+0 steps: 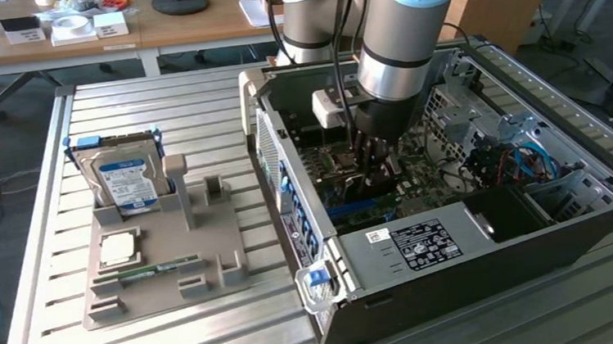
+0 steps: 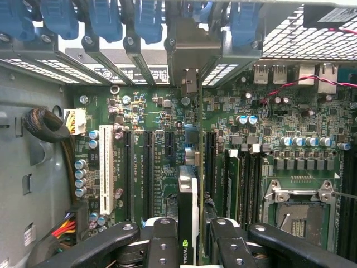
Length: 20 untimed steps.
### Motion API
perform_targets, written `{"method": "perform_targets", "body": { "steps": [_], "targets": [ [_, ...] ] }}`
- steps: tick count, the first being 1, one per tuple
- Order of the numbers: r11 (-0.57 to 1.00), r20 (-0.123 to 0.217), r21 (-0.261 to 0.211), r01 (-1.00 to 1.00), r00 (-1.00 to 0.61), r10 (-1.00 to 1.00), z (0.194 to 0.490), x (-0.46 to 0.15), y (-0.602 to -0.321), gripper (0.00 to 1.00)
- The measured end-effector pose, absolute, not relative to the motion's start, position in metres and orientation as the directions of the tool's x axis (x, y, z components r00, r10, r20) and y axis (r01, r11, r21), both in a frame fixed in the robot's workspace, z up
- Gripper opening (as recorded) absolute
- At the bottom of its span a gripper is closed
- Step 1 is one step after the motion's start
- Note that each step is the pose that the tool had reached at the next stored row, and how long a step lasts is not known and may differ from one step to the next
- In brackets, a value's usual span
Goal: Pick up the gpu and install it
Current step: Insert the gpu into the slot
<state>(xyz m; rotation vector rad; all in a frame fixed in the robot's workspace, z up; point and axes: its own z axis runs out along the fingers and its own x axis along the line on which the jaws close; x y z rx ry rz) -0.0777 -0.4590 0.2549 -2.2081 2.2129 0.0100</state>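
The tool (image 2: 192, 230) was clamped on the gpu (image 2: 188, 192), held edge-on at the motherboard (image 2: 139, 111) inside the open case (image 1: 488, 244). Below it lay a slatted metal desk (image 1: 177, 338); beyond, a cluttered wooden desk (image 1: 164, 34).

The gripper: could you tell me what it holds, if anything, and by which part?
The gripper holds the gpu, clamped across its flat faces along its top edge.

High exterior view looks down into the open case (image 1: 480, 286); wrist view behind the pincer (image 2: 192, 245) closely faces the shared motherboard (image 2: 167, 184).
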Motion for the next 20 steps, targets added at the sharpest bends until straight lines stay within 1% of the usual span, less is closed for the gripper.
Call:
{"method": "perform_targets", "body": {
  "steps": [20],
  "targets": [
    [0.002, -0.015, -0.006, -1.0, -0.002, -1.0, 0.2531, -0.0777, -0.459, 0.27]
  ]
}}
